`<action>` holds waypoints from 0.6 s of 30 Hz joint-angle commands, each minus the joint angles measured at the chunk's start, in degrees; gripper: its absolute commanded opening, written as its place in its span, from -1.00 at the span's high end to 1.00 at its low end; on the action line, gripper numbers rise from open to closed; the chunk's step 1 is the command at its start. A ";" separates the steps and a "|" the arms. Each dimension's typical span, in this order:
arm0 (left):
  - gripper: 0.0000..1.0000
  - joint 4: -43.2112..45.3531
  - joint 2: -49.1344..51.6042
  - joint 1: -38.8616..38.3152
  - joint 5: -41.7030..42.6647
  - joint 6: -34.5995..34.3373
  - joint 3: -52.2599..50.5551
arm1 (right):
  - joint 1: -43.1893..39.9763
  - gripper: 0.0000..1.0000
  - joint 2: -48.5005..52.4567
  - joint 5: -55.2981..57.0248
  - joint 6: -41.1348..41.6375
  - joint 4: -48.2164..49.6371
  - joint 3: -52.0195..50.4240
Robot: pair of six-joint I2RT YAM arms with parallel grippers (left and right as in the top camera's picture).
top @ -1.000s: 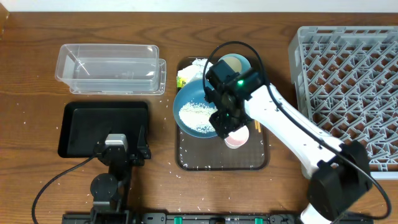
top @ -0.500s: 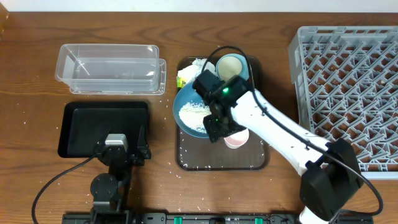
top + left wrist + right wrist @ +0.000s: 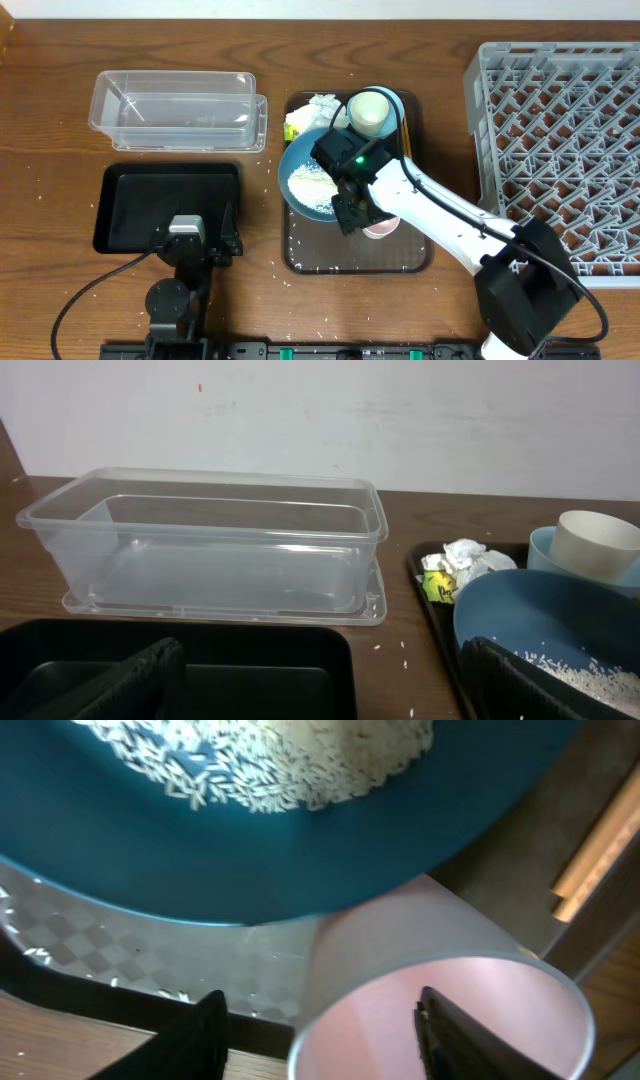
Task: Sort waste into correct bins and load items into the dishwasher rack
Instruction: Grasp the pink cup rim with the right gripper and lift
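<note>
My right gripper (image 3: 352, 212) is open and straddles the left wall of the pink cup (image 3: 440, 1010): one finger is inside it, the other outside. The cup (image 3: 385, 228) stands on the brown tray beside the large dark-blue bowl (image 3: 305, 180), which holds the rice heap (image 3: 270, 760). The wooden chopsticks (image 3: 600, 840) lie to the cup's right. The white cup (image 3: 369, 110) sits in the small light-blue bowl (image 3: 540, 545). The tissue (image 3: 315, 103) and its yellow-green wrapper (image 3: 292, 128) lie at the tray's back left. My left gripper (image 3: 320, 690) is open and empty over the black tray (image 3: 130, 205).
The clear tub (image 3: 175, 110) stands behind the black tray. The grey dishwasher rack (image 3: 560, 140) fills the right side. The brown serving tray (image 3: 300, 255) is in the middle. Loose rice grains (image 3: 403, 647) dot the table near it.
My right gripper has moved down onto the pink cup, uncovering the white cup. The left arm has not moved.
</note>
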 commanded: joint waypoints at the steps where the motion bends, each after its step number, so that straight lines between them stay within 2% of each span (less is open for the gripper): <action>1: -0.81 -2.03 -0.35 0.35 -0.63 0.35 -1.01 | 0.42 -0.04 0.33 -0.92 0.87 0.15 -0.17; 8: -0.81 -2.03 -0.35 0.35 -0.63 0.35 -1.01 | 0.39 0.31 0.31 0.87 0.83 0.20 -0.17; 13: -0.81 -2.03 -0.35 0.35 -0.63 0.37 -1.01 | 0.31 0.68 0.31 1.01 0.83 0.17 0.00; 18: -0.81 -2.03 -0.35 0.35 -0.63 0.35 -1.01 | 0.31 0.82 0.31 1.01 0.83 0.13 0.00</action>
